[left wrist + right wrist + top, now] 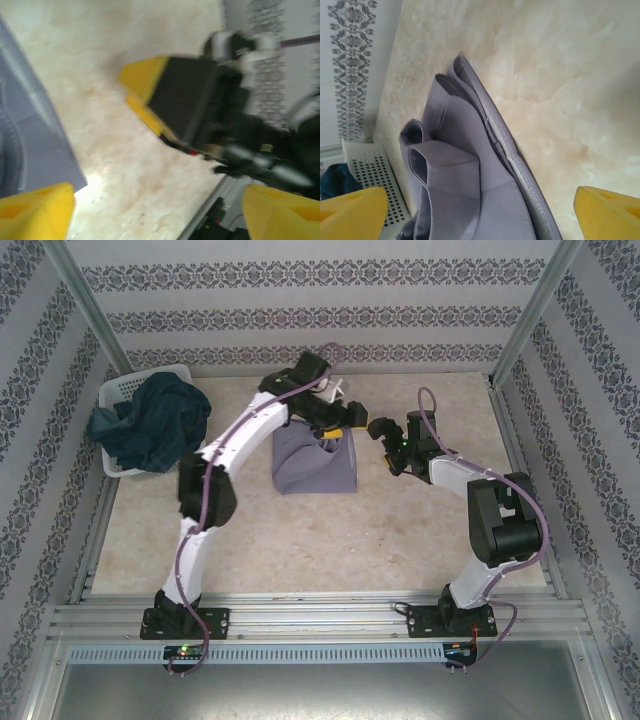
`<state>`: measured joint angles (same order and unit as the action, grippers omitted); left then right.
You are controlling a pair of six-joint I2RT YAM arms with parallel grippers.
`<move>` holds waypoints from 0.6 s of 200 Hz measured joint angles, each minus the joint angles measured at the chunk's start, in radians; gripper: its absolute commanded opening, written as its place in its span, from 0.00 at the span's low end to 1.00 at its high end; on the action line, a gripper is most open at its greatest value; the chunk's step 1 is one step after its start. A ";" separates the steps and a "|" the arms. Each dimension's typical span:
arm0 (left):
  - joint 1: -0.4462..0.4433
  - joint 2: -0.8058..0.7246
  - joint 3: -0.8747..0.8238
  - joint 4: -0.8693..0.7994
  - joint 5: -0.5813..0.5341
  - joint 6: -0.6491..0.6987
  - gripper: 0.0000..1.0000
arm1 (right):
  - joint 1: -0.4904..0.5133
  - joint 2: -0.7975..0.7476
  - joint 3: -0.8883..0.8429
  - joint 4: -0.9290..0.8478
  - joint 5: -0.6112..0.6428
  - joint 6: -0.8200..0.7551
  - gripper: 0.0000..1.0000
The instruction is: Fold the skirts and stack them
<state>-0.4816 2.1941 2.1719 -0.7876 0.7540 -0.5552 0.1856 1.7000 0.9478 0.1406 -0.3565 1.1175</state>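
Lying: one lavender skirt (312, 475), one basket (122, 390)

The counter (330, 530) is pale beige and marbled. A folded grey-lavender skirt (312, 470) lies on it near the middle, toward the back. A white mesh basket (122, 390) sits in the far left corner.

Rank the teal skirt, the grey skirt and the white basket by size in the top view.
1. The teal skirt, spilling over the white basket.
2. The grey skirt.
Unranked: the white basket, mostly hidden under the teal skirt; its visible part looks smallest.
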 measured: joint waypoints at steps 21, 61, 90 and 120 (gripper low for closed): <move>0.082 -0.164 -0.248 0.196 0.023 -0.051 1.00 | 0.037 -0.004 0.000 -0.018 -0.011 -0.058 0.92; 0.241 -0.237 -0.428 0.236 -0.220 -0.068 1.00 | 0.173 0.028 0.092 -0.063 -0.064 -0.123 0.96; 0.278 -0.237 -0.541 0.234 -0.293 -0.105 1.00 | 0.246 0.104 0.203 -0.082 -0.078 -0.140 0.95; 0.279 -0.226 -0.563 0.228 -0.304 -0.113 1.00 | 0.269 0.200 0.296 -0.168 -0.047 -0.160 0.52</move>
<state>-0.2028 1.9682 1.6093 -0.5594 0.4500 -0.6678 0.4545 1.8996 1.2434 -0.0273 -0.4030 0.9577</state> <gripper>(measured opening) 0.998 0.697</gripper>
